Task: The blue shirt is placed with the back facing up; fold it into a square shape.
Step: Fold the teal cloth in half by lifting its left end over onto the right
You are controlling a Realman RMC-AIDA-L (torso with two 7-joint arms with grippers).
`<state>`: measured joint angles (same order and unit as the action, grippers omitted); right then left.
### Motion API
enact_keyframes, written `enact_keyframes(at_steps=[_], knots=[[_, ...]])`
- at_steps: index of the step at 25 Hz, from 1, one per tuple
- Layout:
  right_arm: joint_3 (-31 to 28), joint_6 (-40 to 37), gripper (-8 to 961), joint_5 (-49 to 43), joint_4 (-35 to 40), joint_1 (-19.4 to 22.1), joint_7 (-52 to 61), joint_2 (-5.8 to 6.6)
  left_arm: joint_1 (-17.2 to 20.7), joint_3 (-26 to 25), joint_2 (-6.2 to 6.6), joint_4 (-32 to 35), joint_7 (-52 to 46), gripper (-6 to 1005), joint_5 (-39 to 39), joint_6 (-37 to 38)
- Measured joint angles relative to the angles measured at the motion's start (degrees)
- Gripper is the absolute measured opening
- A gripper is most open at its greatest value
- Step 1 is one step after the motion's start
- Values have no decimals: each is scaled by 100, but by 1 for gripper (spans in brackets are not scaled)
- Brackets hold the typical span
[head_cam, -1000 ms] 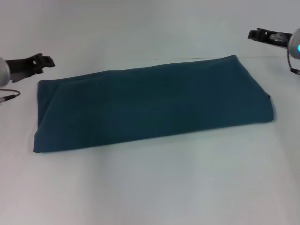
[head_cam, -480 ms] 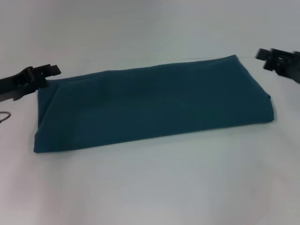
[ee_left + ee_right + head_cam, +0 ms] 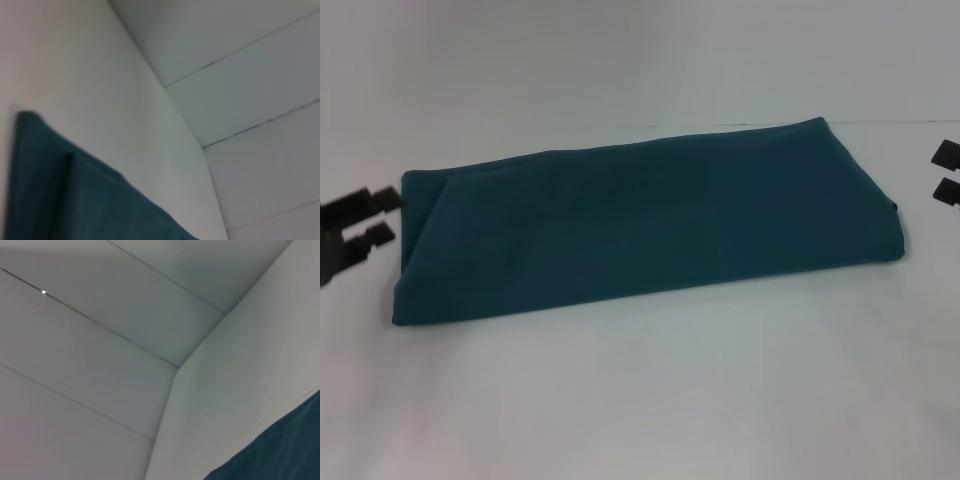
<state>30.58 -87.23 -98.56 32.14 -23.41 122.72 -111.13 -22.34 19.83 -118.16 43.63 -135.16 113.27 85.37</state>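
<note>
Lies folded into a long band across the white bench (image 3: 640, 400): shirt (image 3: 640, 225). Flank its ends without touching, both released: left pincer (image 3: 372, 217), right pincer (image 3: 947, 173).

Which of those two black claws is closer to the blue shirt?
The left gripper: it sits just beside the shirt, at its left end. The right gripper hangs clearly apart from its right end.

Head view looking forward and down over the table (image 3: 650, 400); both wrist views close, low, facing the wall panels (image 3: 260, 100). Shared throughout: blue shirt (image 3: 640, 230).
</note>
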Motion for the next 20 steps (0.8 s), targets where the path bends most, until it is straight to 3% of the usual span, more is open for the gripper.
enact_keyframes(at_steps=[2, 12, 20], knots=[[25, -133, 944, -21, 16, -31, -1, 0, 87, -9, -31, -24, -209, 629, 117, 1], [147, -156, 943, -570, 26, -354, 1, -2, 226, -7, -160, -252, -894, 628, 372, -174], [151, -70, 942, -732, 41, -439, -21, 102, 272, -70, -150, -214, -1256, 627, 529, -267]])
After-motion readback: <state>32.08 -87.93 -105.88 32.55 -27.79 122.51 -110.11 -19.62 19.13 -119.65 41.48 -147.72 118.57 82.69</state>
